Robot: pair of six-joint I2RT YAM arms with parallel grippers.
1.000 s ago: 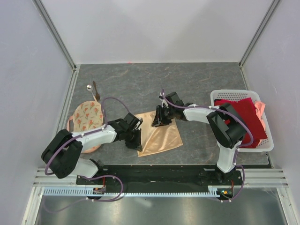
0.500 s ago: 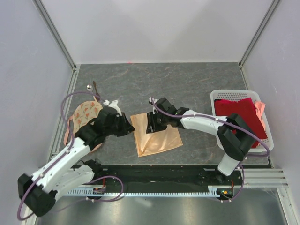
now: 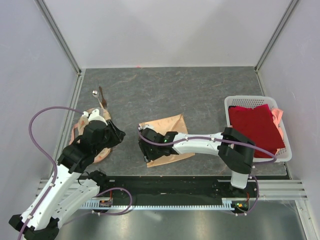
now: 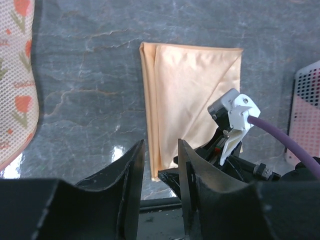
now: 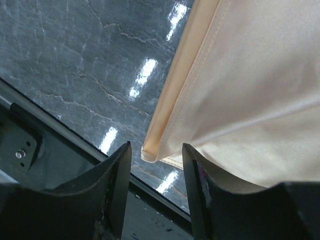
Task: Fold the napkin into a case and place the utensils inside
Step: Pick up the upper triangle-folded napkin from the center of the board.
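Note:
The peach-orange napkin [image 3: 172, 131] lies folded flat on the grey table, a narrow folded strip along its left edge [image 4: 150, 100]. My right gripper [image 3: 147, 149] hovers low over its near-left corner with the jaws open. That corner [image 5: 151, 151] lies between the fingers, unpinched. My left gripper [image 3: 116, 137] is raised to the left of the napkin, beside the round cream cloth, open and empty [image 4: 160, 145]. The silver spoon [image 3: 94, 93] and the dark brown stick [image 3: 102, 98] lie together at the far left. No finished case shows.
A round cream cloth with orange print [image 3: 80, 127] lies under the left arm [image 4: 15, 75]. A white lattice basket [image 3: 250, 98] at the right holds a dark red cloth [image 3: 255, 125]. A black rail runs along the table's near edge [image 5: 30, 135].
The left gripper let go of the napkin, opened, and pulled back up and left. The right arm swept from the napkin's far edge to its near-left corner, opening wider. The napkin now lies folded about as wide as before.

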